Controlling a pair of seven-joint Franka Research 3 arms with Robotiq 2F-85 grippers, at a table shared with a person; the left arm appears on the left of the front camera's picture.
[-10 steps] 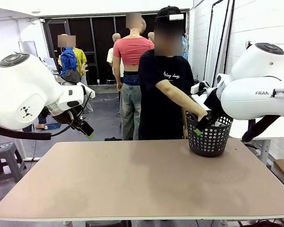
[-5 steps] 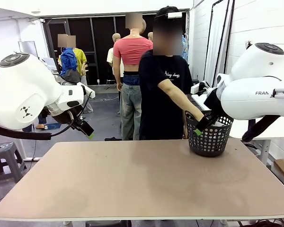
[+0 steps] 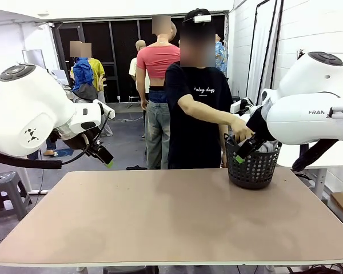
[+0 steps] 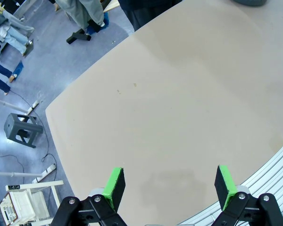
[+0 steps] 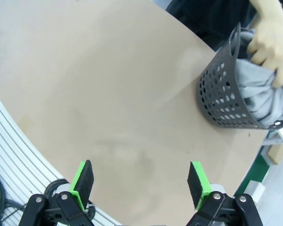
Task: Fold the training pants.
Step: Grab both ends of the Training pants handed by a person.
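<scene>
The light grey training pants point(image 5: 259, 89) lie bunched inside a black perforated basket point(image 5: 219, 101) at the table's far right; the basket point(image 3: 252, 166) also appears in the front view. A person's hand point(image 5: 270, 42) grips the fabric from above; in the front view that hand point(image 3: 242, 130) is at the basket's rim. My right gripper point(image 5: 140, 182) hangs open above bare tabletop, well short of the basket; in the front view its fingers point(image 3: 246, 149) overlap the basket. My left gripper point(image 4: 169, 182) is open over the table's left part, its green-tipped fingers point(image 3: 104, 156) raised above the far left edge.
The brown tabletop point(image 3: 171, 217) is bare apart from the basket. The person in a black T-shirt point(image 3: 197, 114) stands at the far edge. A grey stool point(image 4: 21, 131) stands on the floor off the table's left. A white table point(image 3: 331, 155) sits behind the right arm.
The person has straightened up, and the hand has risen from inside the basket to its rim, gripping grey fabric. Both arms have stayed still.
</scene>
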